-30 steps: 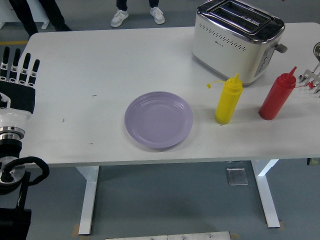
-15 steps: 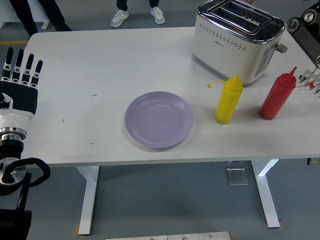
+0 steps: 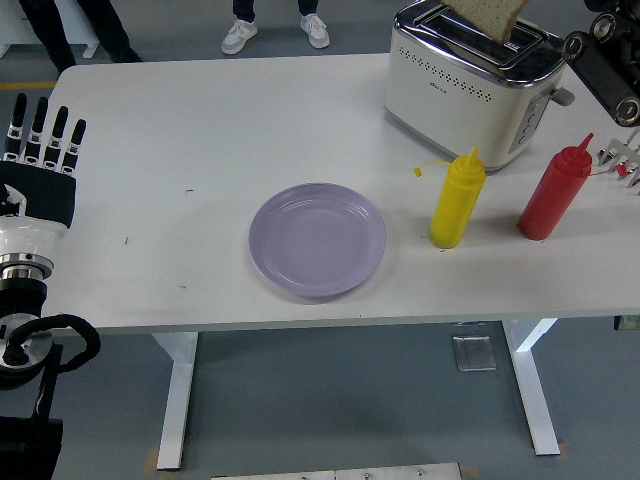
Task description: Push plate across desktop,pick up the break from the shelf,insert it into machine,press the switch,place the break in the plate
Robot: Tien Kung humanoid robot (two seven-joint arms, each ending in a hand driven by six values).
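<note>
A slice of bread (image 3: pixel 488 18) hangs tilted just above the slots of the cream and chrome toaster (image 3: pixel 470 85) at the back right. Its top is cut off by the picture's edge. My right arm (image 3: pixel 605 65) comes in at the top right corner beside the toaster; its hand is past the top edge, holding the bread from above. A lilac plate (image 3: pixel 317 239), with nothing on it, lies at the table's middle near the front edge. My left hand (image 3: pixel 40 130) rests at the left edge, fingers straight and open, holding nothing.
A yellow squeeze bottle (image 3: pixel 457 198) and a red squeeze bottle (image 3: pixel 555 190) stand in front of the toaster. A metal rack (image 3: pixel 625 160) pokes in at the right edge. People's legs and shoes (image 3: pixel 275 30) show beyond the table's far side.
My right arm has come into view at the top right, and the bread slice has appeared above the toaster's slots. The left hand and the plate have not moved.
</note>
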